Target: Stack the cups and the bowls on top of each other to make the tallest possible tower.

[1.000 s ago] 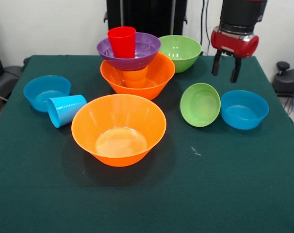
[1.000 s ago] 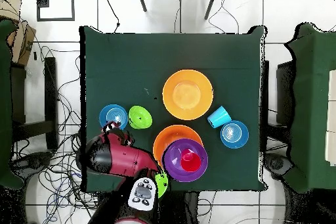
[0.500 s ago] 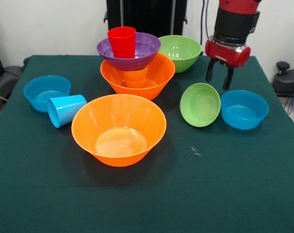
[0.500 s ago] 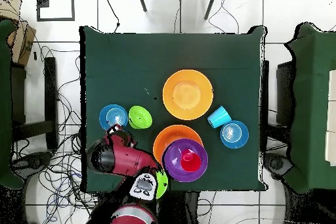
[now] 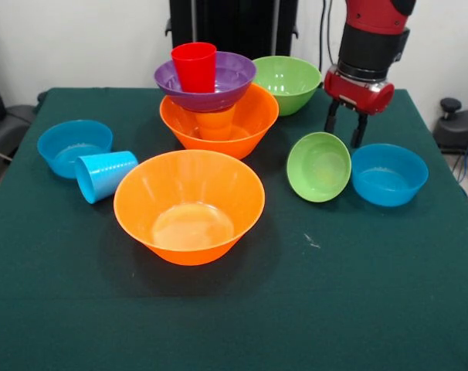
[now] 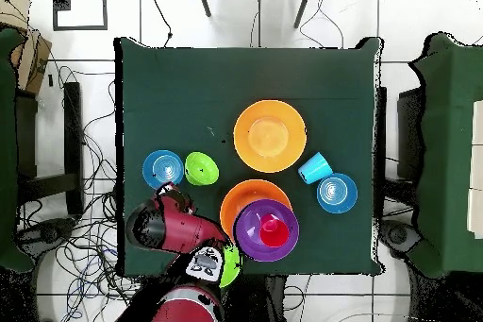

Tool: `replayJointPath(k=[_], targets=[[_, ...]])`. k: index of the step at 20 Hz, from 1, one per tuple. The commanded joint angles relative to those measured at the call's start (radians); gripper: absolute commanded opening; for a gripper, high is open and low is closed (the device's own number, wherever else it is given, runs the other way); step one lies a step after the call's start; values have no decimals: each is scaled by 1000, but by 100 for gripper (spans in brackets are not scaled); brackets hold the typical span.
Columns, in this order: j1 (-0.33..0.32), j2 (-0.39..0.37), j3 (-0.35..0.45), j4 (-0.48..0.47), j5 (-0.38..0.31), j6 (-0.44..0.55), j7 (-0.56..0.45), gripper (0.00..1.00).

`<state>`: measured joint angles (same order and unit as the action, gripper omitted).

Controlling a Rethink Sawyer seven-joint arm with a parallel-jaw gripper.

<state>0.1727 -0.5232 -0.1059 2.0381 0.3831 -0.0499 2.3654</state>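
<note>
1. Orange large bowl (image 5: 189, 205) is sitting alone at the table's front, not yet stacked.
2. Tower (image 5: 215, 93) is standing as orange bowl, orange cup, purple bowl (image 5: 205, 81), red cup (image 5: 194, 66).
3. Gripper (image 5: 343, 127), jaws open and empty, has been sliding from beside the small blue bowl (image 5: 388, 174) toward the tilted small green bowl (image 5: 319, 166), likely the next pick.
</note>
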Motion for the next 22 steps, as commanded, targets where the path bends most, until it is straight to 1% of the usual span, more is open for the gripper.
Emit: replayJointPath(k=[1, 3, 6, 8, 11, 16, 22], targets=[[22, 21, 81, -26, 75, -48, 236, 100], [31, 17, 79, -27, 87, -38, 236, 100], [60, 1, 61, -27, 116, -11, 235, 100], [66, -4, 60, -27, 125, -3, 231, 100], [94, -8, 36, -47, 145, 18, 215, 100], [77, -23, 46, -33, 138, 20, 199, 100], [32, 15, 85, -44, 109, -34, 191, 100]])
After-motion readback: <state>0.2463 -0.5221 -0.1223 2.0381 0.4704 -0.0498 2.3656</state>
